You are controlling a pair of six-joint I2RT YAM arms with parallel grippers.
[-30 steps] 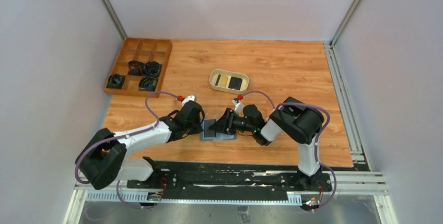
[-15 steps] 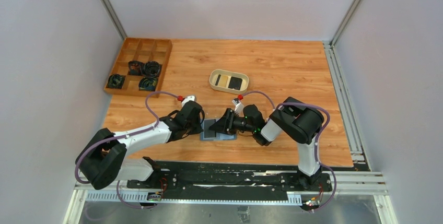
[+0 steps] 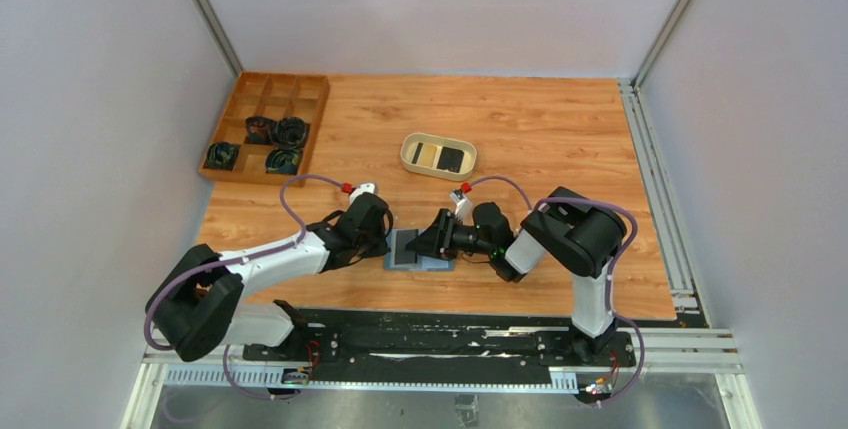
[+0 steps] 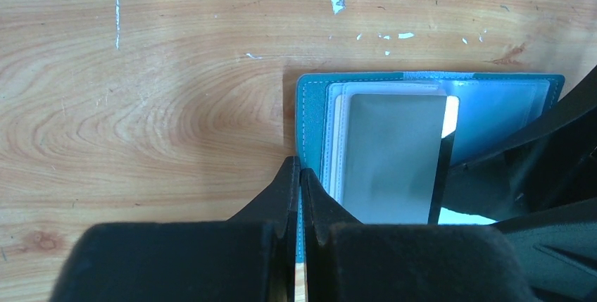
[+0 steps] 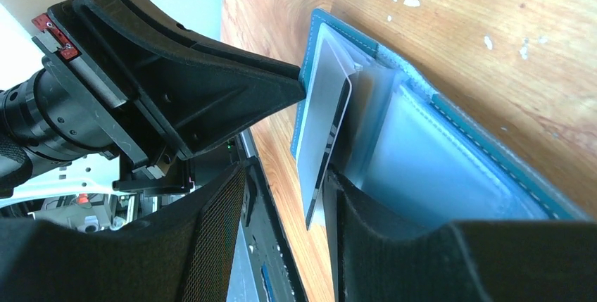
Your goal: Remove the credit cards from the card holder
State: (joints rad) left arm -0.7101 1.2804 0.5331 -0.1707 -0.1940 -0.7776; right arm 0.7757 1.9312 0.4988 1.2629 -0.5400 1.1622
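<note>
Top view: a small teal-blue folding card holder [image 3: 437,263] lies open on the light wooden table [image 3: 540,129] near its front edge, between the left gripper [image 3: 386,241] and the right gripper [image 3: 424,243]. Behind it, a beige oval dish [image 3: 406,154] holds a tan card [image 3: 427,154] and a black card [image 3: 452,159].

Left wrist view: the left gripper's fingers are pressed together with the holder's left edge between them. They pinch this edge and appear to hold it in place. A thin grey rectangular credit card [image 4: 391,158] stands partly out of its clear sleeve.

Right wrist view: the right gripper's fingers stand apart on either side of the card's raised end. One lies against the card's face and the other is clear of it, so the card is not clamped.

The card looks stiff, light and slick, and is best pinched across its flat faces at the freed end, then drawn along the sleeve. The holder looks soft and light, likely to slide or lift unless it is held down
</note>
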